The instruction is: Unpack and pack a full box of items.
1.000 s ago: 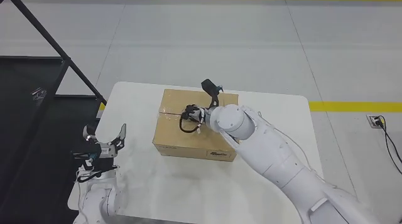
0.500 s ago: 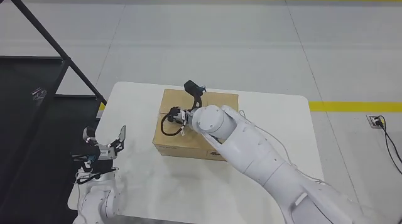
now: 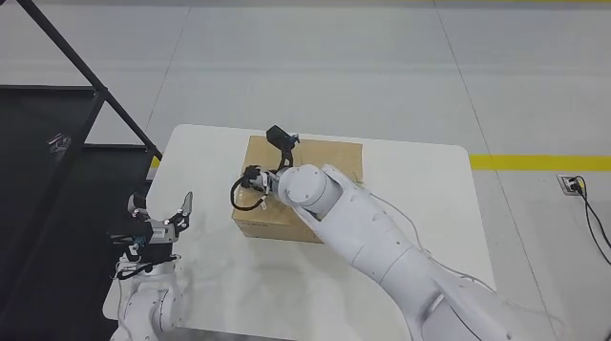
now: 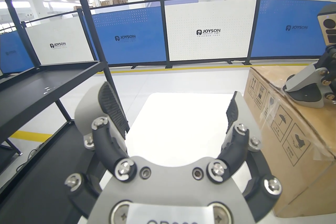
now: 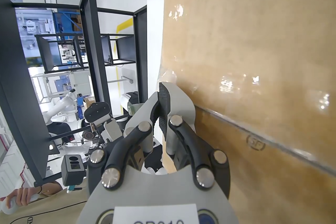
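One taped cardboard box [image 3: 334,155] sits on one white table [image 3: 430,207]. Of two grippers, the right gripper [image 5: 164,93] rests on the box top, fingers pressed together. The left gripper [image 4: 170,93] hangs beside the box, fingers spread and empty, near one black rack [image 4: 39,78]

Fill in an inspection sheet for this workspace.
Surface: white table, carrying the box.
Job's things: box, shut, top seam taped.
Clutter: nothing seen.
Grippers: left gripper open, at the table's left edge, apart from the box; right gripper shut, on the box top near its left end.
Cables: floor cable right of the table; black loop at the right wrist.
Surroundings: black rack left of the table; yellow line on the floor; blue and white barriers.
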